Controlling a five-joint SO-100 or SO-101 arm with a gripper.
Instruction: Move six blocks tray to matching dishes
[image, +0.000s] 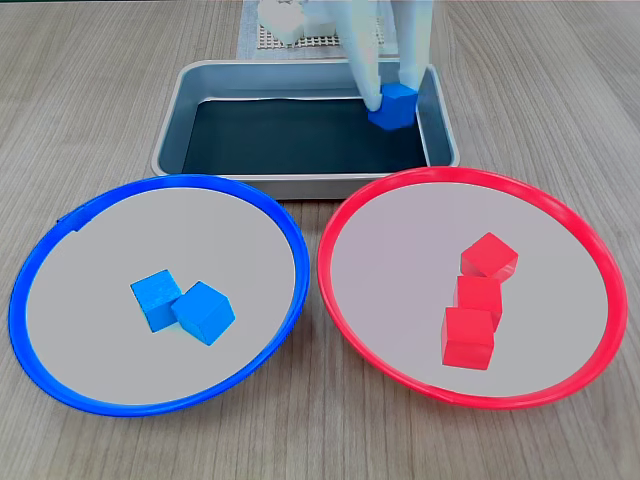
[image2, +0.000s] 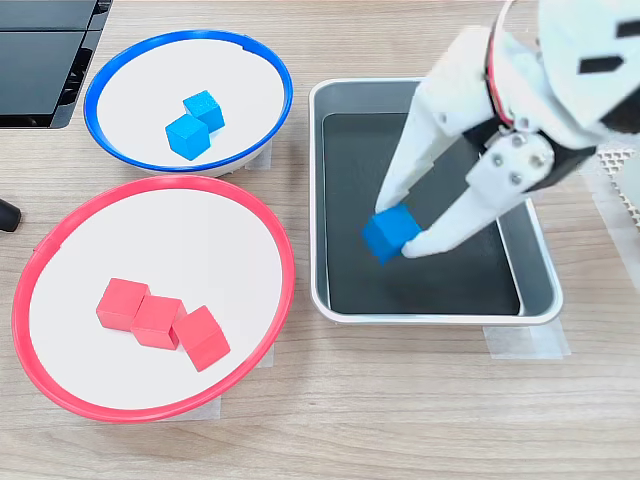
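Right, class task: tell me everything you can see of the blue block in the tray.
The blue block is a small matte cube with crisp edges, held tilted above the tray's dark bottom, towards one end of the tray. The white gripper has its jaws on either side, touching it. It is the tray's last block.

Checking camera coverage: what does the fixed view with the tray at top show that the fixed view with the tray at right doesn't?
Tray at top: white parts on a mesh mat behind the tray.
Tray at right: the arm's body, a black panel, and tape under the tray.
Both: the gripper shut on a third blue block in the tray, two blue blocks in the blue dish, and three red blocks in the red dish.
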